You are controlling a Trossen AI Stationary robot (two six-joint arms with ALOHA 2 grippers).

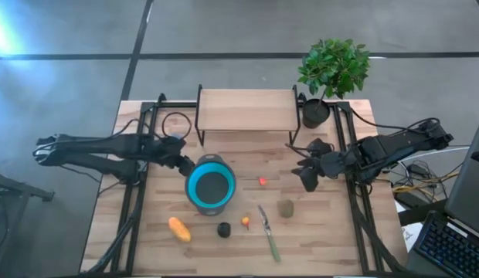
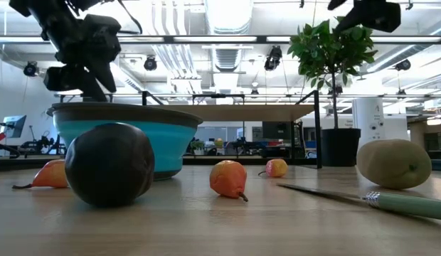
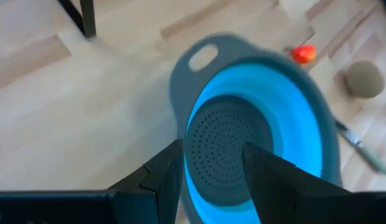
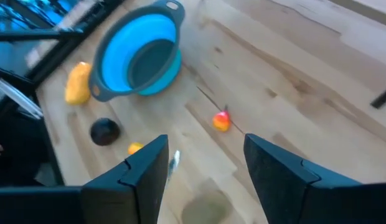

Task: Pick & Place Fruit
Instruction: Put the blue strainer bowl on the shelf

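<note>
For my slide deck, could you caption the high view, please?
Left gripper at the blue bowl's rim; five fruit pieces and a knife on the table.

Pale wooden table (image 1: 332,232); perforated plastic-looking blue bowl (image 1: 211,185); matt black fruit (image 2: 110,165).

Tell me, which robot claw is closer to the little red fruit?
The right gripper. It hovers high up and to the right of the red fruit, while the left gripper is farther away, at the blue bowl's rim.
</note>
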